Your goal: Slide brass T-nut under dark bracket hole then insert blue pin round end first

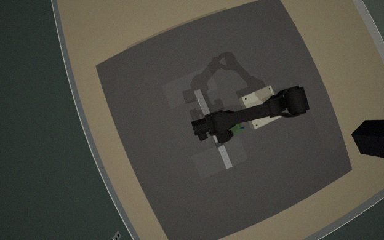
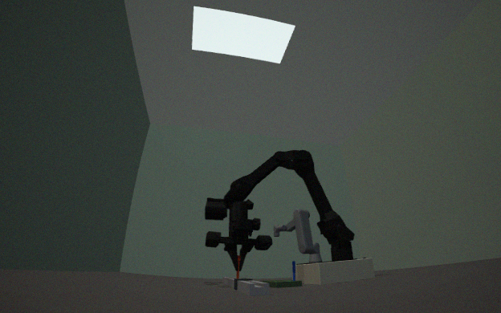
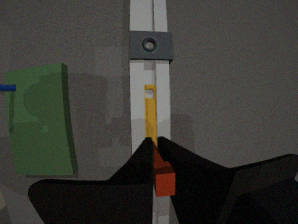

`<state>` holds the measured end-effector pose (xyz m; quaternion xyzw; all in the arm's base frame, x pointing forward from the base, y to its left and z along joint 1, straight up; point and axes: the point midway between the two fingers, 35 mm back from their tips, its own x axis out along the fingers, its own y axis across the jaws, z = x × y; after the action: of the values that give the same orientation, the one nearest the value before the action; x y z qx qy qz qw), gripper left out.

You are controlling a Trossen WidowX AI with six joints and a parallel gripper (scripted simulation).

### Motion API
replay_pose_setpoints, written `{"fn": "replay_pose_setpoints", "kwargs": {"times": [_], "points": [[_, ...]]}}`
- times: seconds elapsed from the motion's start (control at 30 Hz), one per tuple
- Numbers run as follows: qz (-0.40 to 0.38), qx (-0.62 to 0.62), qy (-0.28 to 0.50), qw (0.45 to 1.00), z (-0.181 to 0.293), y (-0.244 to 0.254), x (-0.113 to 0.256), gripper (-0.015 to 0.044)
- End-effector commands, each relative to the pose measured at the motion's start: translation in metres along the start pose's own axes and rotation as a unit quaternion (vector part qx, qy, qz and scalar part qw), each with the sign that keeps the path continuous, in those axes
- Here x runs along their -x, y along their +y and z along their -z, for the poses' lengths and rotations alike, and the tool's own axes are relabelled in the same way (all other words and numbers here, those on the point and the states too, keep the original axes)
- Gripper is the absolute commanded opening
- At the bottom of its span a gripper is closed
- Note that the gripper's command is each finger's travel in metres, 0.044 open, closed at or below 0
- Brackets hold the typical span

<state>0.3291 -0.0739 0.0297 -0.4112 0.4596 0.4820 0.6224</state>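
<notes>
"Clearly, the gripper (image 2: pixel 238 270) (image 3: pixel 153 143) is closest in the wrist view, but is anything in its grasp?" asks the picture editor.

"Yes, its fingers are clamped on the orange handle (image 2: pixel 238 274) (image 3: pixel 165 184)," replies the photographer. "The brass T-nut (image 3: pixel 151 117) shows just ahead of the fingertips, lined up with the slot of the aluminum rail (image 1: pixel 226 158) (image 2: pixel 258 286) (image 3: pixel 140 115). Whether it sits fully beneath the lips, I cannot tell."

"And the bracket?"

"The dark bracket (image 1: pixel 219 144) (image 2: pixel 236 284) (image 3: pixel 162 49) straddles the rail farther along, its round hole open to the lens. The nut's visible end lies short of it, with a stretch of rail between."

"Where is the pin?"

"The blue pin (image 1: pixel 242 127) (image 2: pixel 294 270) (image 3: pixel 7 88) stands upright at the green tray (image 1: pixel 236 129) (image 2: pixel 285 284) (image 3: pixel 42 120), which lies beside the rail, apart from it."

"What fills out the exterior view?"

"The black arm (image 1: pixel 252 114) (image 2: pixel 261 170) arches from a pale base block (image 1: pixel 261 92) (image 2: pixel 337 273) down to the rail. Behind is a smaller gray arm (image 2: pixel 303 233), then a green wall (image 2: pixel 181 160), with a bright rectangular panel (image 2: pixel 241 34) overhead."
</notes>
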Motion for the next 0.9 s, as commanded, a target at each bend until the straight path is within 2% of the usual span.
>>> {"fn": "replay_pose_setpoints", "kwargs": {"times": [0.0, 0.87], "points": [[0.001, -0.003, -0.001, 1.000, -0.007, 0.000, -0.001, -0.0150], [0.001, -0.003, -0.003, 1.000, -0.038, 0.000, -0.009, -0.0150]]}}
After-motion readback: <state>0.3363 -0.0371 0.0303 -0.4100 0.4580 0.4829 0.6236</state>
